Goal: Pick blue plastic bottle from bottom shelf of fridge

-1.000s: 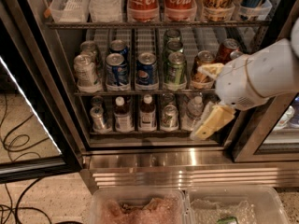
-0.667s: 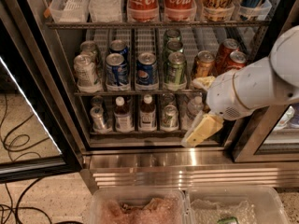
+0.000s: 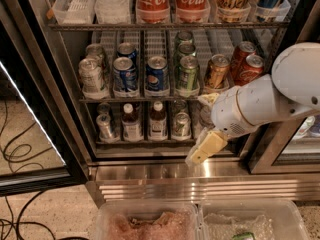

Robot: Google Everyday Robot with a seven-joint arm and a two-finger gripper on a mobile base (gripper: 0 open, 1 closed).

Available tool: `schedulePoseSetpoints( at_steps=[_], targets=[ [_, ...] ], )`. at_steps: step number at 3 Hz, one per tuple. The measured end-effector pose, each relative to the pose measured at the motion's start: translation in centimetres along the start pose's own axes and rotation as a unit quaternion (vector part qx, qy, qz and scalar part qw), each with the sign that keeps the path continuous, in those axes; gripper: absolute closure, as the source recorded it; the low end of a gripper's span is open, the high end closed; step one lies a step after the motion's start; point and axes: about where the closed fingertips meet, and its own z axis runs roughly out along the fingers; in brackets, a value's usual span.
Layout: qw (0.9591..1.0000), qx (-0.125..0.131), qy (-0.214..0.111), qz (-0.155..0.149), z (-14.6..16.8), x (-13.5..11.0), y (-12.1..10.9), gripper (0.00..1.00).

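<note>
The fridge [image 3: 30,69] stands open in the camera view. Its bottom shelf [image 3: 150,142] holds small cans and two alike small bottles with white caps and dark contents. One bottle [image 3: 158,122] stands mid-shelf, its twin [image 3: 131,124] just to the left. My gripper [image 3: 198,130] hangs in front of the shelf's right end, to the right of the bottles and apart from them. It is open and empty. One pale yellow finger [image 3: 206,147] points down-left over the steel base. The white arm hides the shelf's right lanes.
The rack above holds several drink cans [image 3: 157,75]; cola cans [image 3: 152,1] stand on the top rack. The glass door [image 3: 25,134] is swung open at left. Stainless steel base [image 3: 165,176] lies below. Two clear plastic bins [image 3: 150,219] sit at the bottom. Cables lie on the floor at left.
My arm and gripper have moved left and down, from the fridge's right side to in front of the bottom shelf's right end. The drinks have not moved.
</note>
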Motion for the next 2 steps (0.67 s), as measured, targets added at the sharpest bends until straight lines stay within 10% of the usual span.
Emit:
schedulePoseSetpoints(
  at_steps=[2],
  targets=[
    [0.9967, -0.011, -0.072, -0.035, 3.5, -1.1, 0.4, 0.0]
  ],
)
